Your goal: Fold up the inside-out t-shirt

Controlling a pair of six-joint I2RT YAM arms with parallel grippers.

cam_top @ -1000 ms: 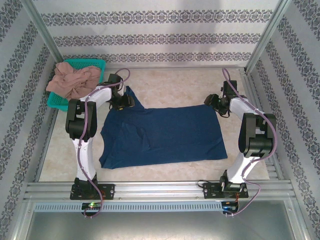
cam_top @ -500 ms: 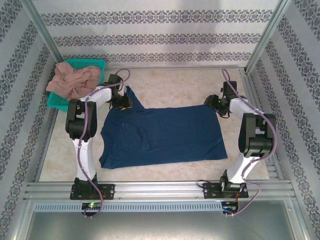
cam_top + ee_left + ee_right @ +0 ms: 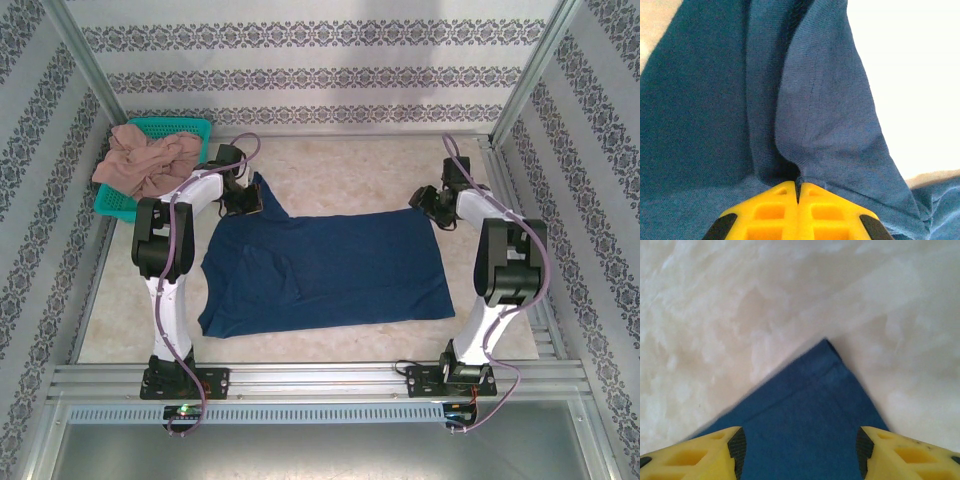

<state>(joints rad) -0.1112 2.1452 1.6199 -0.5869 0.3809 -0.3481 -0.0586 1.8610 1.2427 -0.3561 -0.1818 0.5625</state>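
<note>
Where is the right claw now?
In the top view, the right claw sits at the t-shirt's far right corner. Its wrist view shows it open, one finger on each side of that corner.

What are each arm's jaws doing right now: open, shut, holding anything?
Left gripper: shut, pinching a fold of the navy t-shirt.
Right gripper: open, holding nothing, poised at the t-shirt's corner.

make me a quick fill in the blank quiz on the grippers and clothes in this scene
1. The left gripper is ____ on a fold of the t-shirt.
2. The right gripper hovers ____ above a corner of the t-shirt.
3. The teal basket holding the pinkish-tan garment sits at the far ____ corner of the table.
Missing words: shut; open; left.
</note>
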